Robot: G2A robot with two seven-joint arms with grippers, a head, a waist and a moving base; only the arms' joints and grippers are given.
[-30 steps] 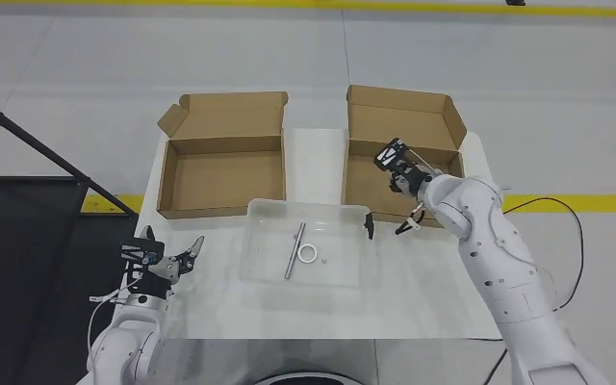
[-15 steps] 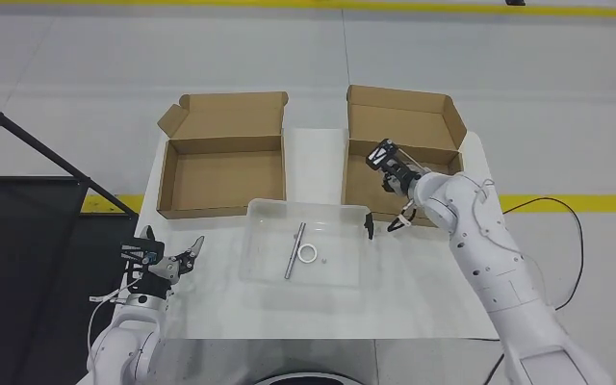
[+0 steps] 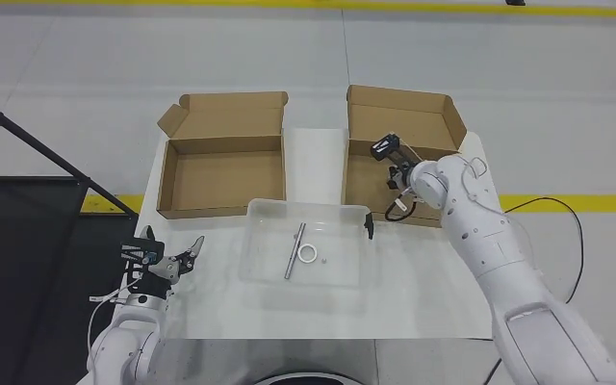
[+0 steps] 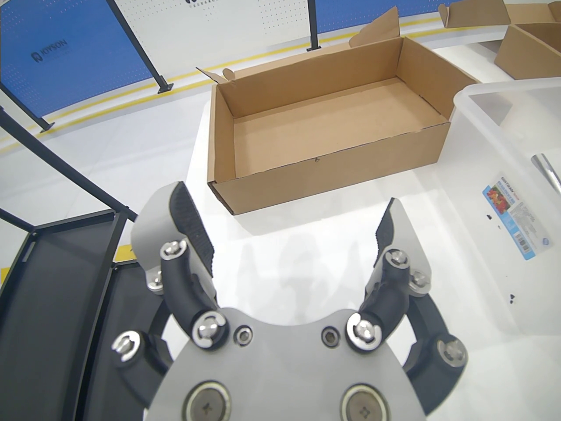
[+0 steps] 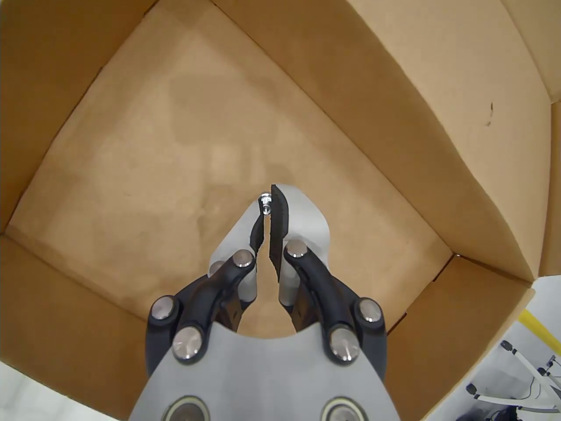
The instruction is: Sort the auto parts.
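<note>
carrying bolt farther into right box

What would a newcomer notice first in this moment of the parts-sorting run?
The right gripper, shut on a small silver part, hangs inside the right cardboard box. Next comes the clear tray at the table's middle, holding a metal rod and a white ring. The left gripper is open over the table's near left edge.
</note>
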